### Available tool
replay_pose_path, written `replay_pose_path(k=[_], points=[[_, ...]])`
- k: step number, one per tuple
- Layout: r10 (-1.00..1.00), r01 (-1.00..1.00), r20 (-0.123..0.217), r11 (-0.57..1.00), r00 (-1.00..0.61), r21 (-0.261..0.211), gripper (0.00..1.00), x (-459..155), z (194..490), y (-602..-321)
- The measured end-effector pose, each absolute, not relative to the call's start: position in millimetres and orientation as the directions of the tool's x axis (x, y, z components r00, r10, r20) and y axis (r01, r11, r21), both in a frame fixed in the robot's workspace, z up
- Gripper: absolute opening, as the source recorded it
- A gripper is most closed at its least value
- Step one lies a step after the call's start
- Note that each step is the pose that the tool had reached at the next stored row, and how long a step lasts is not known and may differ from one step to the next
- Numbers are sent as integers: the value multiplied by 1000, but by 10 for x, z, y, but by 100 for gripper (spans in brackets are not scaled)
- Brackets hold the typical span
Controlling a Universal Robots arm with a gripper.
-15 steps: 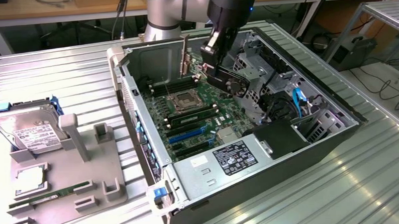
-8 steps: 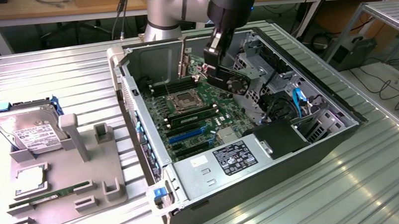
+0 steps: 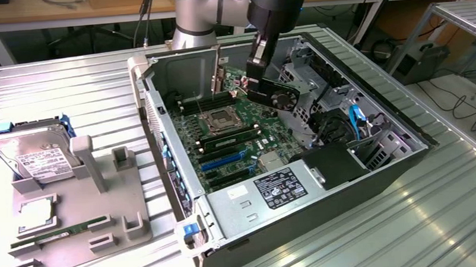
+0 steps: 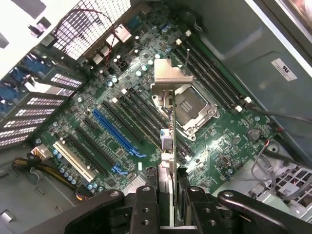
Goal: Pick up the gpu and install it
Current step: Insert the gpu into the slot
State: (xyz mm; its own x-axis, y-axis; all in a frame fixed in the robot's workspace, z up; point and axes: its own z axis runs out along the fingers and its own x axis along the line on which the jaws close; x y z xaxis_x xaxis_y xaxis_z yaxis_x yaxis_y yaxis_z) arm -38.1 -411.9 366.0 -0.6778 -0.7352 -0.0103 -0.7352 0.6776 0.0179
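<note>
The gripper (image 3: pixel 261 79) hangs inside the open computer case (image 3: pixel 397 157) in the upper centre of the exterior view, its fingers (image 4: pixel 146 204) clamped on the gpu (image 3: pixel 278 94). The card is in the air above the motherboard (image 3: pixel 230 142), clear of the slots. In the wrist view the gpu (image 4: pixel 166 146) runs edge-on up the middle of the frame, its silver bracket (image 4: pixel 168 78) at the far end, over the CPU socket (image 4: pixel 192 109) and beside the blue slot (image 4: pixel 117 131). At the exterior view's left, a grey fixture tray (image 3: pixel 82 204) on the bench (image 3: pixel 62 92) carries a hard drive (image 3: pixel 37 155) and a green RAM stick (image 3: pixel 59 230).
</note>
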Motion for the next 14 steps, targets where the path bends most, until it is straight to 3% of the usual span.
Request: replay_pose_path(k=[14], points=[[-837,-837,-10,546,-547,18,27,-381,3659,-4119]])
